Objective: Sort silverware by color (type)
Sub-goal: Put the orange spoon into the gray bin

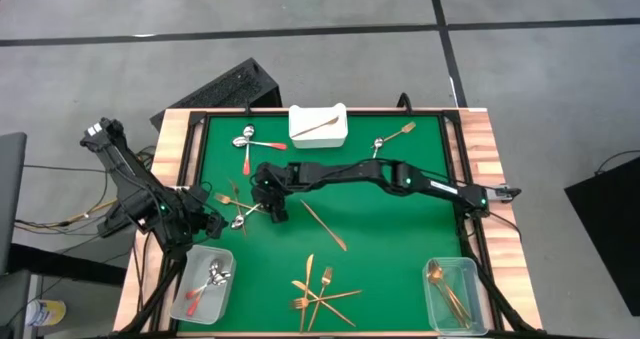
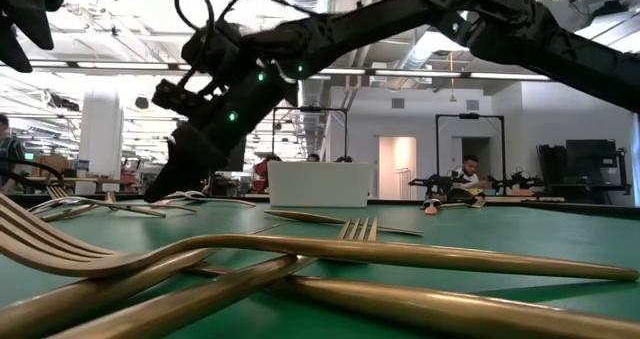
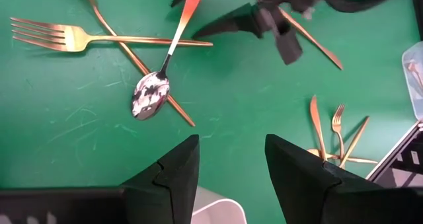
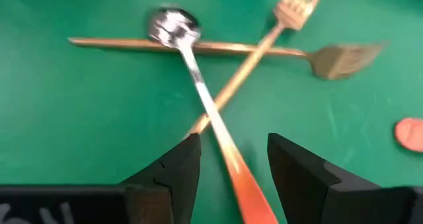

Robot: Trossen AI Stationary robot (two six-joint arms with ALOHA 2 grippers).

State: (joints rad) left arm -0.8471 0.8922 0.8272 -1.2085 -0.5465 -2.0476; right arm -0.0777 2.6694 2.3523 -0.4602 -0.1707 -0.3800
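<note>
A silver-bowled spoon with a red handle (image 4: 198, 85) lies across two crossed gold forks (image 4: 264, 49) on the green mat, left of centre (image 1: 243, 217). My right gripper (image 4: 228, 141) reaches in from the right (image 1: 268, 207). It is open and low over the mat, one finger on each side of the spoon's red handle end (image 4: 248, 191), with a gap showing on both sides. My left gripper (image 3: 231, 145) hangs open and empty at the left edge (image 1: 205, 224), above a clear bin (image 1: 205, 284) that holds red-handled spoons.
A white tray (image 1: 318, 126) with one utensil stands at the far edge. Two crossed red-handled spoons lie to its left, and a spoon and fork (image 1: 393, 137) to its right. A gold knife (image 1: 325, 226) lies mid-mat, a gold pile (image 1: 320, 294) at the near edge. The near-right bin (image 1: 450, 291) holds copper pieces.
</note>
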